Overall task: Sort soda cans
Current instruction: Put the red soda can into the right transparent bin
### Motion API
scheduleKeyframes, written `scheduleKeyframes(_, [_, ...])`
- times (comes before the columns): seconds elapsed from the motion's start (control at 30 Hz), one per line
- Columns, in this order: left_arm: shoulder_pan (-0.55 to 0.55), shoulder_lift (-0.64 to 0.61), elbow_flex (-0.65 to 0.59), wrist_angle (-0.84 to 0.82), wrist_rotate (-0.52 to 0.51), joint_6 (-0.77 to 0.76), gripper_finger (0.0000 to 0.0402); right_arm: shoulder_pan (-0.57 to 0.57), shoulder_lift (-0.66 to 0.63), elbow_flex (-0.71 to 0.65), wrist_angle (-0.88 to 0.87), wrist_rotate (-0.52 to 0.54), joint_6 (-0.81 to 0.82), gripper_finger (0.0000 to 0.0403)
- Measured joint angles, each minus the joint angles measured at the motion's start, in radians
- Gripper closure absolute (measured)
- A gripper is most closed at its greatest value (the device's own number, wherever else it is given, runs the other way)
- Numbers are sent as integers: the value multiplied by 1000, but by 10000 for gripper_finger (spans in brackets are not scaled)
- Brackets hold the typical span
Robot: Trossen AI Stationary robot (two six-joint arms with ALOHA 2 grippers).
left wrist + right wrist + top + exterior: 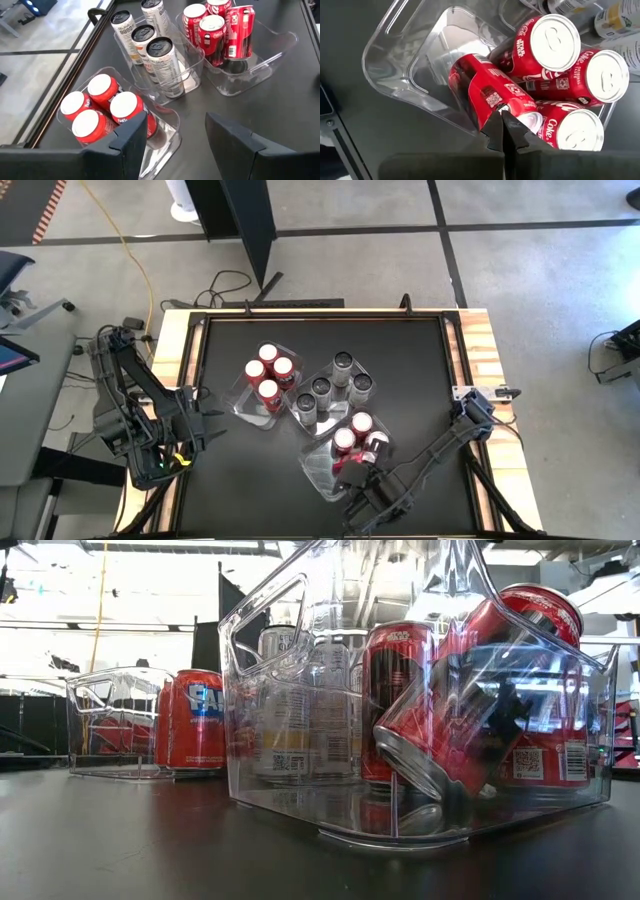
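Note:
Three clear trays stand on the black table. The near tray (315, 465) holds three upright red cans (555, 37) and a tilted red can (482, 90), which leans with its silver top raised (470, 710). My right gripper (503, 120) is shut at this can, over the tray's near end (358, 475). The middle tray holds several silver-grey cans (335, 385). The left tray holds several red cans (268, 375). My left gripper (175, 135) is open and waits near the table's left edge (195, 425), touching nothing. My right gripper has its shut fingertips (495, 122) against the side of the tilted red can, close to its silver top end (512, 107). It comes slanting down from the table's near side. The can sits tilted inside the tray against the upright cans; whether it is pinched or only touched, I cannot tell.
The three trays sit close together at mid table, the silver-grey cans' tray (192, 75) between the other two. Bare black mat (420, 360) lies to the right and at the far side. A raised black frame (480, 350) borders the mat.

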Motion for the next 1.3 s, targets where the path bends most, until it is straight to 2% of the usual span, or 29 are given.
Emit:
scheduleKeyframes(0.2, [0,0,0,8,4,10,208,24,0,0,19,15,-66,398])
scheduleKeyframes(0.4, [0,0,0,24,-7,35,208,-4,0,0,252,49,-314,398])
scheduleKeyframes(0.5, [0,0,0,25,-10,35,208,-26,-1,0,281,67,-389,398])
scheduleKeyframes(0.7, [0,0,0,32,-11,35,208,-23,-11,0,80,169,-287,398])
scheduleKeyframes(0.93, [0,0,0,34,-13,55,208,59,-66,-6,124,221,-295,399])
scheduleKeyframes(1.0, [0,0,0,34,-13,64,208,71,-92,-15,207,225,-338,399])
scheduleKeyframes(1.07, [0,0,0,35,-13,65,208,69,-113,-15,386,195,-448,400])
scheduleKeyframes(1.17, [0,0,0,47,-13,65,208,54,-121,-13,639,67,-658,402])
scheduleKeyframes(1.3, [0,0,0,51,-13,66,208,19,-119,-14,786,-78,-855,402])
